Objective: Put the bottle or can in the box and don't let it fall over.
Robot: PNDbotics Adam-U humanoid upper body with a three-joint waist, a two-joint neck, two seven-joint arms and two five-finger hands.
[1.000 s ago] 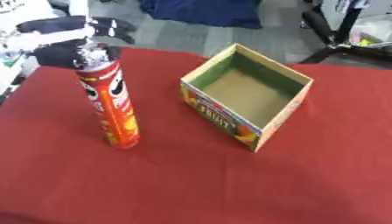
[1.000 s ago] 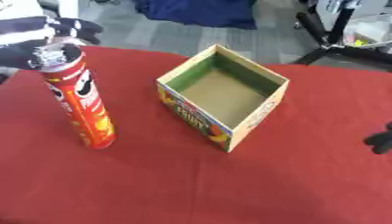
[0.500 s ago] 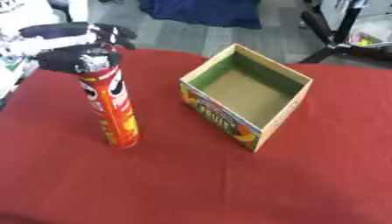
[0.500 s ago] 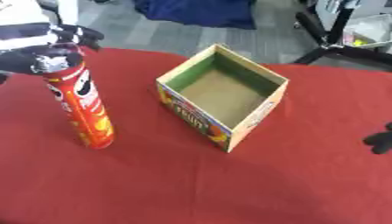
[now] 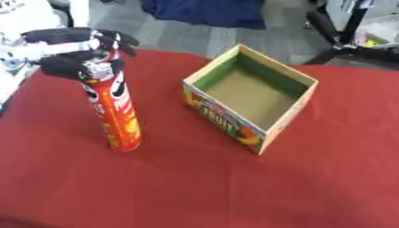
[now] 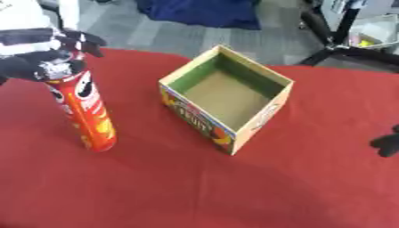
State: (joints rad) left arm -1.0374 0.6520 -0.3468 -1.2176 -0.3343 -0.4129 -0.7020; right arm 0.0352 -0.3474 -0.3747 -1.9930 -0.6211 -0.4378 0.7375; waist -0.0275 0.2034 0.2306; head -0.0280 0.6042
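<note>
Can [image 5: 117, 113] stood upright on the red counter [image 5: 179, 187], left hand [image 5: 78, 51] open at its top, likely for lifting upright toward the open box [image 5: 251, 99] beside it.

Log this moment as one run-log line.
left hand: open at can top | can: upright on table | box: empty | right hand: idle

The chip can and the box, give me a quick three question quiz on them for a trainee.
1. True or false: the chip can already stands inside the cardboard box.
2. Which hand is at the can's top: A) left hand B) right hand?
3. Fill in: the tablecloth is ____ in colour.

Key: 1 false, it stands upright on the cloth, left of the empty box. 2 A. 3 red.
</note>
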